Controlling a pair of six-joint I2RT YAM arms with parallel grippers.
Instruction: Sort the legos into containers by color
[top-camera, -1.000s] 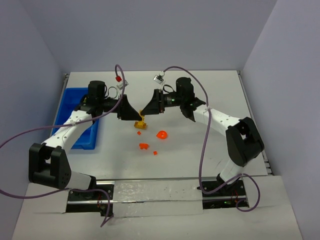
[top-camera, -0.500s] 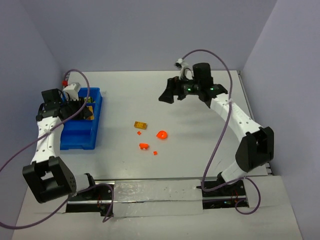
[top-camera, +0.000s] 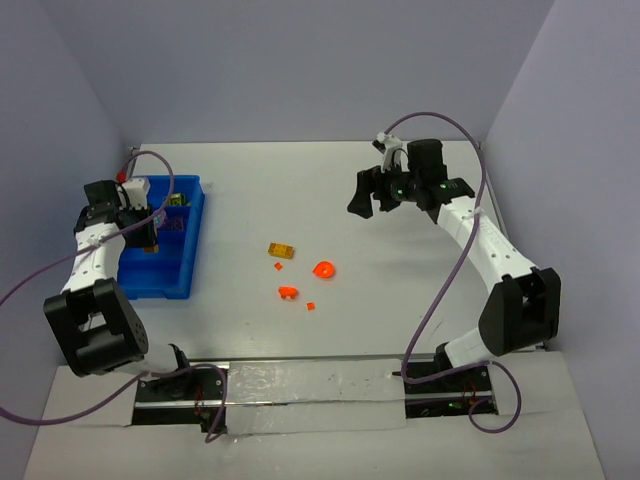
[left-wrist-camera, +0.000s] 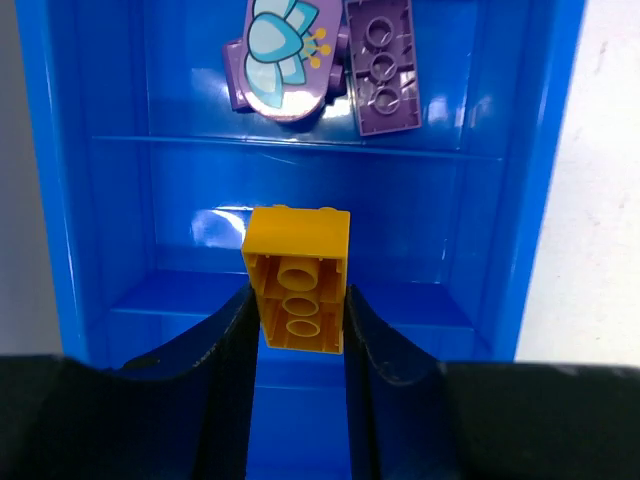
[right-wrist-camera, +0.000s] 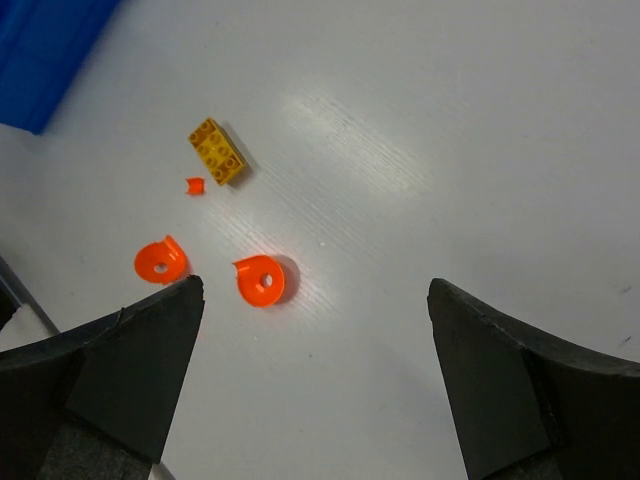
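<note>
- The left jaws are closed on a yellow brick (left-wrist-camera: 297, 278), pinching its near end. They hold it over the blue tray (left-wrist-camera: 560, 150), above the compartment next to the one holding a purple flower piece (left-wrist-camera: 285, 60) and a purple brick (left-wrist-camera: 380, 65).
- The right jaws are spread wide and hold nothing. They hang above the bench (top-camera: 400, 300), well away from the loose pieces.
- The held brick is gripped at one end only, so it could tip as the jaws open. It might then bounce over the rib into the purple compartment, or come to rest on a rib.
- A brick on the bench (right-wrist-camera: 217, 151) looks yellow-orange. It could be misjudged and sorted with the wrong colour.
- A tiny orange bit (right-wrist-camera: 195, 185) lies just beside that brick, so a grab at either could knock the other away.
- An orange ring piece (right-wrist-camera: 262, 280) and a second orange ring piece (right-wrist-camera: 160, 262) lie near each other. Wide jaws closing on one may push the other.
- The left wrist view best shows the grip and the purple pieces. In the top view the purple pieces show just right of the left jaws.
- Only the right wrist view shows the studs on the bench brick and the holes in the rings.
- Only the top view shows both arms well apart, and one more small orange bit (top-camera: 311, 305) that the right wrist view does not show.
</note>
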